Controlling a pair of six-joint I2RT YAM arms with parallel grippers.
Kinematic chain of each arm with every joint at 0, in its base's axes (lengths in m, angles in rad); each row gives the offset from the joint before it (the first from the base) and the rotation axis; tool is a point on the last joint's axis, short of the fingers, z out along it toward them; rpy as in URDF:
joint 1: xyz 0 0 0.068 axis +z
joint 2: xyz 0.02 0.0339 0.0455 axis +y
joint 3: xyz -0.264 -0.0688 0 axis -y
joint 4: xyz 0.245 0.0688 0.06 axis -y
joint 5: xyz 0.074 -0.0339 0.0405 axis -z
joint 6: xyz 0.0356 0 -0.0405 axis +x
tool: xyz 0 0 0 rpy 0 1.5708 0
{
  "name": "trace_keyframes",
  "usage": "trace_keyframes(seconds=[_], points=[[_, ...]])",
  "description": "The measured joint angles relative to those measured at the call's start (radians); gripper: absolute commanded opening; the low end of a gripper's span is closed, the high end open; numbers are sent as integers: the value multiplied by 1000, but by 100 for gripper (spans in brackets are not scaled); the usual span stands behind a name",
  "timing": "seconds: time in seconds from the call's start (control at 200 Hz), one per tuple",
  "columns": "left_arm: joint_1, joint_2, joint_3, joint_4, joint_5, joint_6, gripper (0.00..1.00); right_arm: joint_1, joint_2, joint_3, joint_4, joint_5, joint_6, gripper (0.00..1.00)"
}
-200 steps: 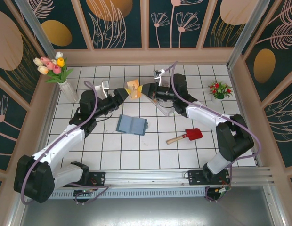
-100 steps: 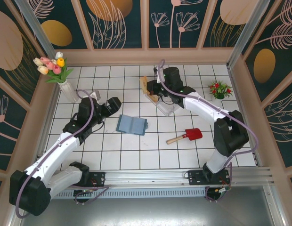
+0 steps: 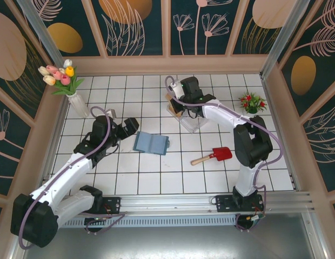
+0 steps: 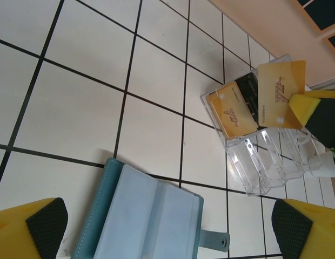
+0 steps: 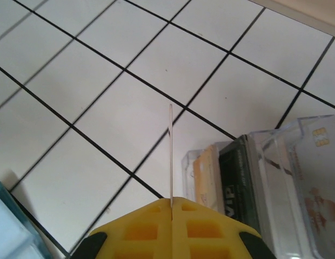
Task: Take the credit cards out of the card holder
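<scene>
White tiled table (image 3: pixel 129 178), card holder (image 3: pixel 151 143) (lying open), clear box (image 3: pixel 190 125), red shovel (image 3: pixel 213 156), flower vase (image 3: pixel 77 103)

Glossy tiles (image 4: pixel 75 118), clear plastic box (image 4: pixel 265 162), matt, perhaps leather card holder (image 4: pixel 146 221)

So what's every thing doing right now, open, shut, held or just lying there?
Card holder, lying open on the tiles.
Gold card, held by the right fingers.
Right fingers, shut on the gold card.
Left fingers, open, holding nothing.
Clear box, holding a second gold card and a dark card.
Toy shovel, lying flat.
</scene>
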Motion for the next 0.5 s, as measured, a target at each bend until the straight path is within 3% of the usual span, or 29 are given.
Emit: trace_keyframes(seconds=[0.5], points=[[0,4,-19,8,10,7,98,-21,92,79,-98,13,-102,0]])
